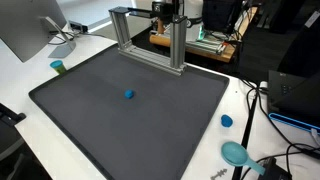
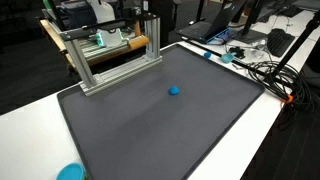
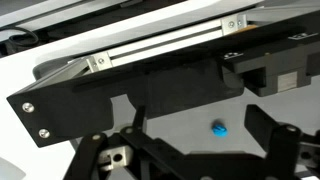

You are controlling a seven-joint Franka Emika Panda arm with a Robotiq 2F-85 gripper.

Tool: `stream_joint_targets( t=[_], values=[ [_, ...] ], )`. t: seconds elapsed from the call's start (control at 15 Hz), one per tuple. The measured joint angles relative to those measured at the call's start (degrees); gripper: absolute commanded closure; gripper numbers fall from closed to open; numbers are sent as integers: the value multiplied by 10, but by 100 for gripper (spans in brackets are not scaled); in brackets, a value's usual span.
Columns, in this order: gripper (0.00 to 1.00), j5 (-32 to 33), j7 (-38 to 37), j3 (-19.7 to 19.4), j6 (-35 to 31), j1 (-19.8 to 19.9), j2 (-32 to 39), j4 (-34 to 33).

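Observation:
A small blue object lies alone near the middle of a dark grey mat and shows in both exterior views. In the wrist view it lies on the mat between and beyond the two black fingers. My gripper is open and empty, well above the mat and apart from the object. It looks down over an aluminium frame. In neither exterior view does the gripper show.
The aluminium frame stands on the mat's far edge. A blue cap, a teal round object and cables lie on the white table beside the mat. A small green cylinder and a monitor stand at the other side.

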State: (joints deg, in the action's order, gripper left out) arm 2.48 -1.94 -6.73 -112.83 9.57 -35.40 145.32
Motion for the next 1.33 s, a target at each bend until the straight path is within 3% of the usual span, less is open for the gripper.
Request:
stream_joint_targets(
  t=[1.0,1.33],
  values=[
    [0,-5,-12,1,2,0,-3,-2],
    [0,-14,-41,47,47,-21,-65,-2]
  ],
)
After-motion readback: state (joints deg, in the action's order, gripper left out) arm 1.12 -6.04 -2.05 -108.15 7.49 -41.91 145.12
